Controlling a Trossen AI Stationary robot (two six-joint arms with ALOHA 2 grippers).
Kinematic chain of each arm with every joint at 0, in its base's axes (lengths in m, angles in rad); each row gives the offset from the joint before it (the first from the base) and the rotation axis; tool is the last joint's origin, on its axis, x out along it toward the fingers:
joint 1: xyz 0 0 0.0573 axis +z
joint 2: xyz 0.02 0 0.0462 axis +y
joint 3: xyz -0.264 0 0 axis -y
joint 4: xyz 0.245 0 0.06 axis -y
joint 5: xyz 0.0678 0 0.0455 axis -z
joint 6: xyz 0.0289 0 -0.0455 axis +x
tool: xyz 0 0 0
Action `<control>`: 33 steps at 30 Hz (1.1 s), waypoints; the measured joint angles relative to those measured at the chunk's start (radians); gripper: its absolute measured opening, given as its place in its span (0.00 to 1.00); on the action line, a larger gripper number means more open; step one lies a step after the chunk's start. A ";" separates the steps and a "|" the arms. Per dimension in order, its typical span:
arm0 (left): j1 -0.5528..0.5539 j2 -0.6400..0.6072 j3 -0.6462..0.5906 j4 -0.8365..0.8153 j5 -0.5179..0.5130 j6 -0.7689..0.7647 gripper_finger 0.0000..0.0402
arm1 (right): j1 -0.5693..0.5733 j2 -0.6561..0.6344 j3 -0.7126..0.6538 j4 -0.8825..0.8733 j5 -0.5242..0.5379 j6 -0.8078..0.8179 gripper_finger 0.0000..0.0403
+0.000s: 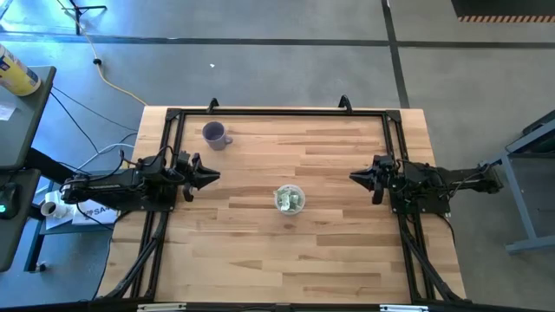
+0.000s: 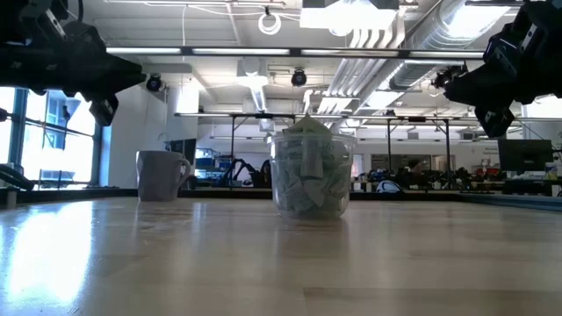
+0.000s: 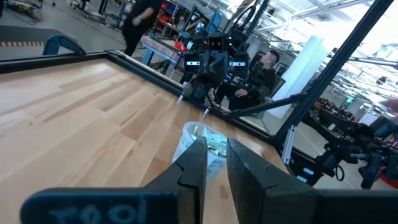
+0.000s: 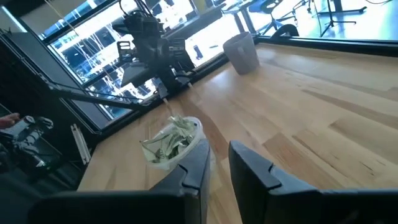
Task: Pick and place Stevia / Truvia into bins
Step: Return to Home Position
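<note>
High view: clear cup (image 1: 290, 199) sits near the ctr of the table (image 1: 329, 260), stuffed w/ pale green-white Stevia packets (image 1: 292, 202). Left gripper (image 1: 213, 176) hangs over the table's left side and right gripper (image 1: 355, 176) over the right side, tips facing each other. Cup lies btwn them, a bit nearer the front edge than the line joining the tips, and well apart from both. Purple mug (image 1: 214, 134) stands back left, near the left gripper and apart from the cup.

Left wrist view: fingers (image 3: 194, 165) sit close together w/ a narrow slit btwn them and nothing in it. Cup shows just past the tips, its lower part hidden behind them. Right wrist view: fingers (image 4: 194, 165) likewise nearly together w/ a thin gap, holding nothing. Cup is ahead of the tips, part covered by one finger.

Low view: packets are heaped to just above the rim, some upright, some tilted. Count can't be told and the print is unreadable. Both grippers hang well above the tabletop and are cut off at the picture's upper corners, so finger gap can't be judged there. Beyond the table, a seated person (image 3: 261, 71) shows in the left wrist view, partly behind the right arm.
</note>
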 joint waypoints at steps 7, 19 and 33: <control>0.000 0.000 0.000 0.000 0.000 0.000 0.24 | 0.000 0.000 0.000 -0.001 0.001 0.007 0.12; 0.000 0.000 0.000 0.000 0.000 0.000 0.24 | 0.000 0.000 0.000 -0.002 0.001 0.007 0.13; 0.000 0.000 0.000 0.000 0.000 0.000 0.24 | 0.000 0.000 0.000 -0.003 0.001 0.008 0.12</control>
